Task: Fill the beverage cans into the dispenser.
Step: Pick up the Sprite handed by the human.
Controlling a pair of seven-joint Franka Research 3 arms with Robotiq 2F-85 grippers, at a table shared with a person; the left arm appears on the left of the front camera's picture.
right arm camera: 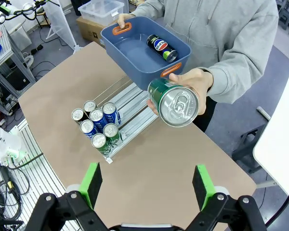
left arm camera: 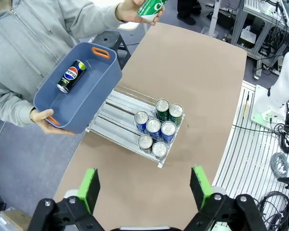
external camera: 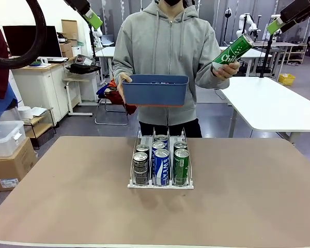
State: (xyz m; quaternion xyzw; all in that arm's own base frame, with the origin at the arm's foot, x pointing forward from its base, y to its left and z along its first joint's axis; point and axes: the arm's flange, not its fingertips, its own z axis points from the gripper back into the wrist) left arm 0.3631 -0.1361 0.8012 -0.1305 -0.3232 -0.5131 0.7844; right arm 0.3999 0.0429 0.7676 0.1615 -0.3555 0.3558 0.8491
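Observation:
The clear dispenser [external camera: 146,138] stands mid-table with several beverage cans [external camera: 160,165] at its front: dark grey in the left lane, blue in the middle, green on the right. Behind it the person holds a blue tub [external camera: 155,89] in one hand and a green can [external camera: 232,53] raised in the other. One dark can [left arm camera: 71,76] lies in the tub [left arm camera: 82,103]. My left gripper [left arm camera: 145,187] hangs open high above the table, empty. My right gripper [right arm camera: 147,185] is open too, with the green can [right arm camera: 176,102] held up just beyond its fingers, silver top facing it.
The table around the dispenser [left arm camera: 113,118] is bare brown board. Beyond the table's sides are a cardboard box [external camera: 8,165] at the left and white tables [external camera: 268,103] at the back right. Cables and an aluminium frame [left arm camera: 260,159] run beside the table.

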